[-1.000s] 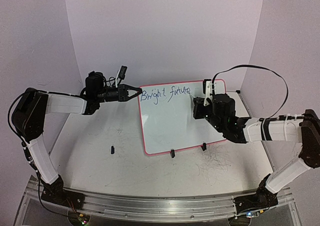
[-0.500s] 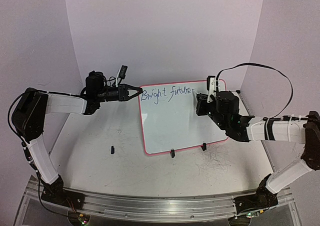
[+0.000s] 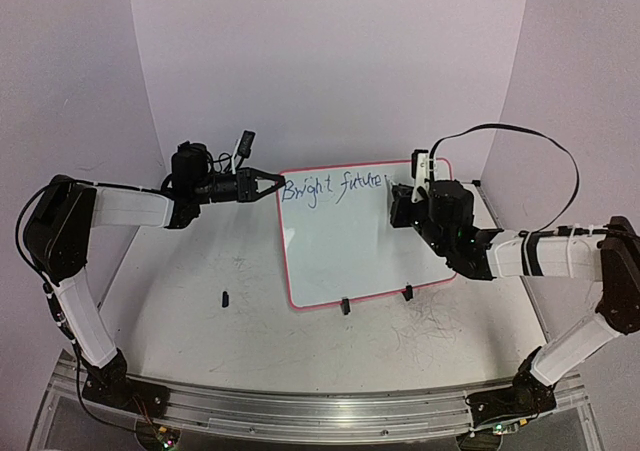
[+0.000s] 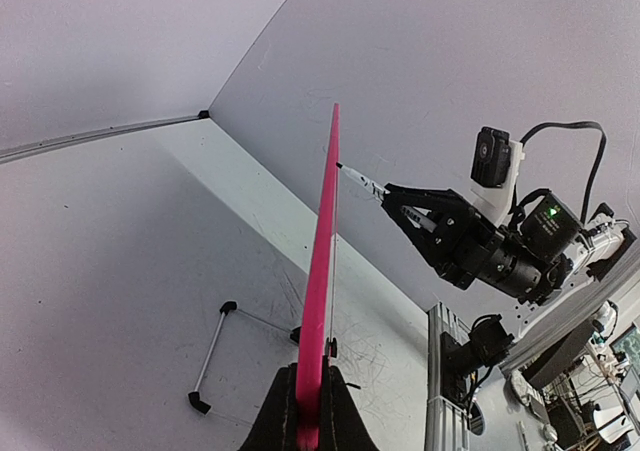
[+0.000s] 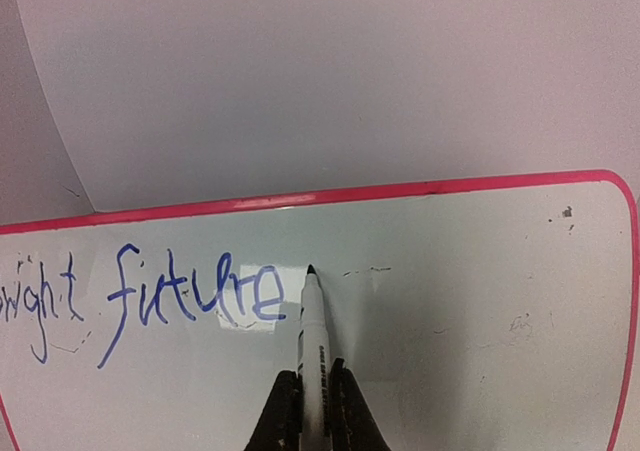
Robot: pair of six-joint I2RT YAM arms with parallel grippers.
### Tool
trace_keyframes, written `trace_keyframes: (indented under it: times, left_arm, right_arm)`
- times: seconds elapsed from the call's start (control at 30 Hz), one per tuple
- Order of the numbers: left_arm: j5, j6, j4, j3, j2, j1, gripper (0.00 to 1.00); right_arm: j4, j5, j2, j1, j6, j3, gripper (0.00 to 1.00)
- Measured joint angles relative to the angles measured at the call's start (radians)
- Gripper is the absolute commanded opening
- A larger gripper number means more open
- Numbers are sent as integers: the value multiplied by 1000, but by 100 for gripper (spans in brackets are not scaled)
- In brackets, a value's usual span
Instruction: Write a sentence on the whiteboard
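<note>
Marker [image 5: 313,336] and whiteboard are the pairing that counts. The right claw [image 5: 312,383] pinches the marker by its barrel, and the pen's long axis runs away from the claw toward the far edge of the worktop [image 3: 200,341], roughly square to the line of writing. Its tip is at the whiteboard [image 5: 480,311], just beside the last "e" of the sentence [image 5: 190,296], which reads "Bright future" so far; whether the tip touches the surface I cannot tell.

The unwritten stretch lies from the tip toward the worktop's right edge, along the board's long upper rim. Judging by that, the next strokes should travel that way, and the right arm is by far the nearer to it.

The board stands near the middle of the far edge, propped on two black clip feet [image 3: 344,306]. The left claw [image 3: 272,183] is clamped on its red-pink rim at the end where the writing begins, well apart from the pen.

On the board, only a few faint specks lie between the tip and the end rim. The right arm's cable [image 3: 520,136] loops above the board's far right corner, and I judge it worth watching as the arm moves across. A small dark piece [image 3: 225,297] and grey scribbles [image 3: 430,326] lie on the worktop nearer the arms, out of the way.
</note>
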Motion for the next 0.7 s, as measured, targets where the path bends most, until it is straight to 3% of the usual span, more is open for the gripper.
trace_keyframes:
  times: [0.7]
  left_arm:
    - [-1, 2, -2, 0, 0, 0, 0]
  right_arm:
    - [2, -23, 0, 4, 7, -15, 0]
